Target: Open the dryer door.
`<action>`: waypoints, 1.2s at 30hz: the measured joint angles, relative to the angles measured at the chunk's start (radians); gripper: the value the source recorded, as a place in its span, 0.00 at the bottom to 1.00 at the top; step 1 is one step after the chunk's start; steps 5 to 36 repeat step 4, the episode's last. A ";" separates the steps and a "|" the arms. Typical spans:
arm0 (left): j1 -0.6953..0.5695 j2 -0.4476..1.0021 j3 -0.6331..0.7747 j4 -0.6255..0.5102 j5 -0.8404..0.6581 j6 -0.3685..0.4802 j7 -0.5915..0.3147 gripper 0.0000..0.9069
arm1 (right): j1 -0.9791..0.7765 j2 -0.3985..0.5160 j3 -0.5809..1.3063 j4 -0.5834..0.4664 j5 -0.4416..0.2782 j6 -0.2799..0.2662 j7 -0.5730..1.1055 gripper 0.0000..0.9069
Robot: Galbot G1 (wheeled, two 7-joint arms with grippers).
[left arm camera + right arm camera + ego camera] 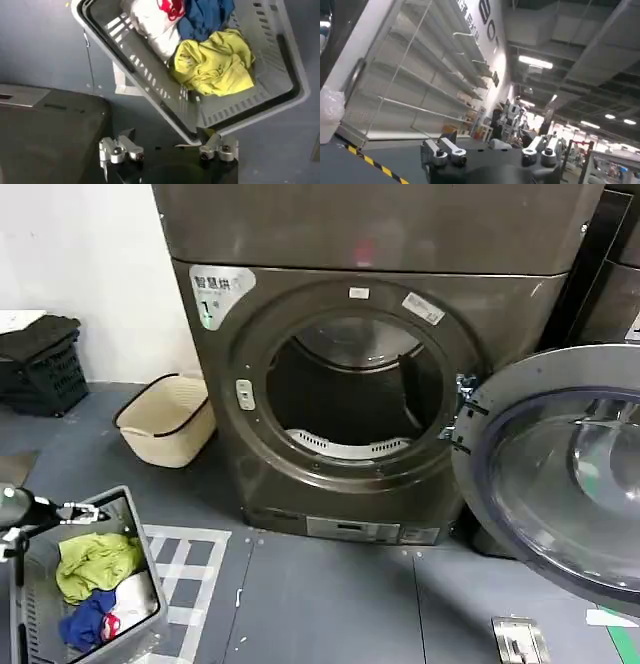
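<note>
Left pincer point(169, 150) over laundry basket point(280, 95); dryer door point(560, 474) wide open.

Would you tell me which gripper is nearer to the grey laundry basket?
Left. The left gripper hovers open just beside the grey laundry basket; the right gripper points at shelving and ceiling, away from it.

Both wrists show a black body carrying silver metal end effector point(169, 151) fingers fastened with dark screws.
</note>
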 joint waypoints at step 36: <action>0.000 -0.001 0.000 0.001 -0.003 0.000 0.000 1.00 | 0.001 0.000 -0.001 0.000 -0.005 0.003 -0.001 1.00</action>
